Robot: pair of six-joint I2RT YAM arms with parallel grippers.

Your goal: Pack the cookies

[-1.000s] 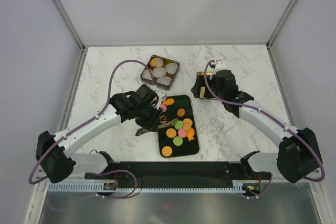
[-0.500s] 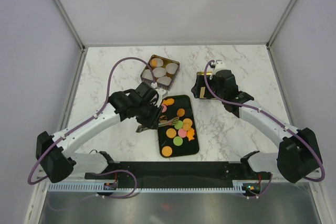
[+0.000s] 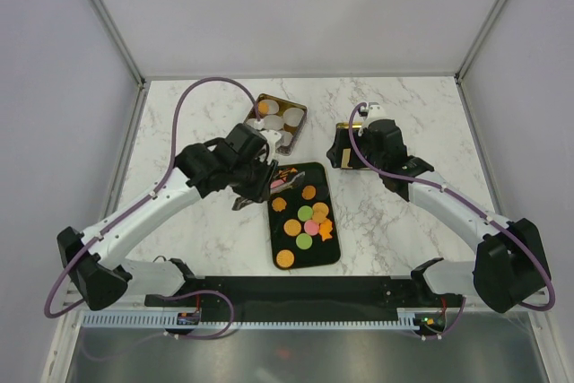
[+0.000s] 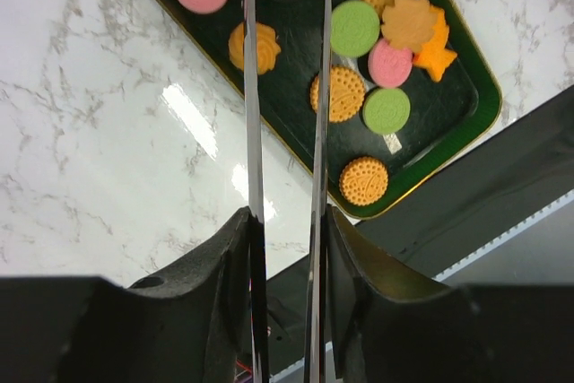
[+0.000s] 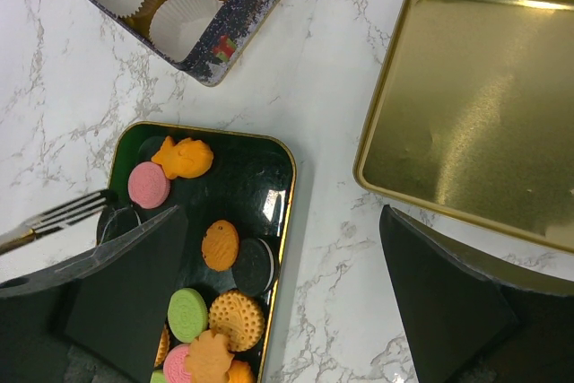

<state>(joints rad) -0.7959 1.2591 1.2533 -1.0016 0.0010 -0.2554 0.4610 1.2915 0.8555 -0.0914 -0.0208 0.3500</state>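
Top external view: cookies [image 3: 305, 214] lie spread on the black tray [image 3: 325, 253], orange, pink, green and a few dark. A box [image 5: 242, 17] lined with white paper cups [image 5: 179, 20] sits just beyond the tray's far end. A gold lid [image 5: 475, 105] lies to the tray's right, apart from it.

Progress, my reading: early. The four cups that right wrist view shows hold no cookie, and nearly the whole lot waits on the tray. Left to do: carry the cookies into the cups, then presumably fit the lid.

Hands: left gripper [image 4: 287, 230] is clamped on a pair of metal tongs [image 4: 252, 132], blades reaching out over the tray's far-left part. The right gripper [image 5: 282, 213] hangs to the right of the tray's far end, fingers wide apart, nothing between them.

Hard to make out: the tong tips run off the top of left wrist view, so I cannot tell whether they pinch a cookie (a dark shape sits between the blades there, dark on dark). From above, the left arm covers part of the box. Its remaining cups are cut off in right wrist view.
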